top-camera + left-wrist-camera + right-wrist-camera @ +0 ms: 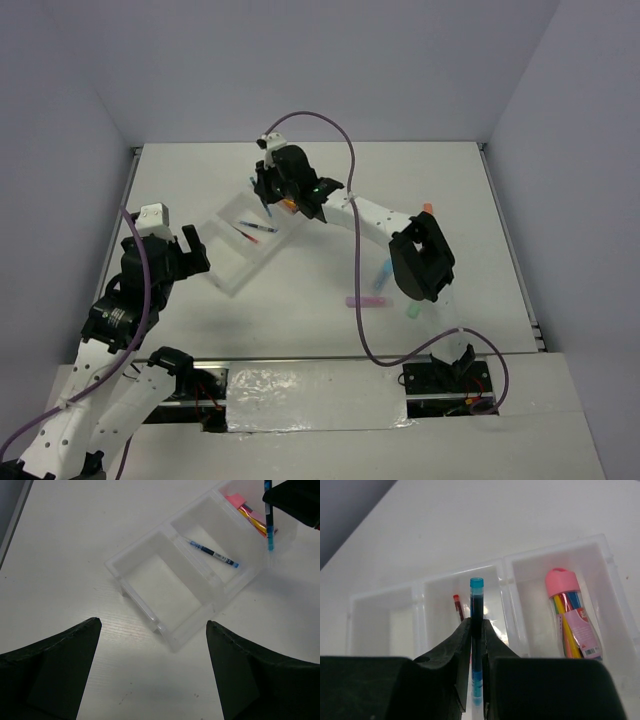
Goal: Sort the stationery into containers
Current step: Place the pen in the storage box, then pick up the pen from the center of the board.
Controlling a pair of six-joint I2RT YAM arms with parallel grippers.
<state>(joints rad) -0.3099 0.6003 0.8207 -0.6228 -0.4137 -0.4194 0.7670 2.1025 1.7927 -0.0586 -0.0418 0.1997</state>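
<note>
The left gripper (152,624) hangs with its jaws spread wide and empty, just short of the translucent white plastic tray of three compartments (150,580). Above the tray, the right gripper (476,626) pinches a thin blue pen with a teal cap (476,597) along its shaft, upright. The pen looks light, stiff and smooth, so it may pivot in so narrow a pinch. A hold near mid-length suits it. Further right, a short pastel purple bar (365,300) and a green bar (412,312) lie loose on the white table (470,180).
</note>
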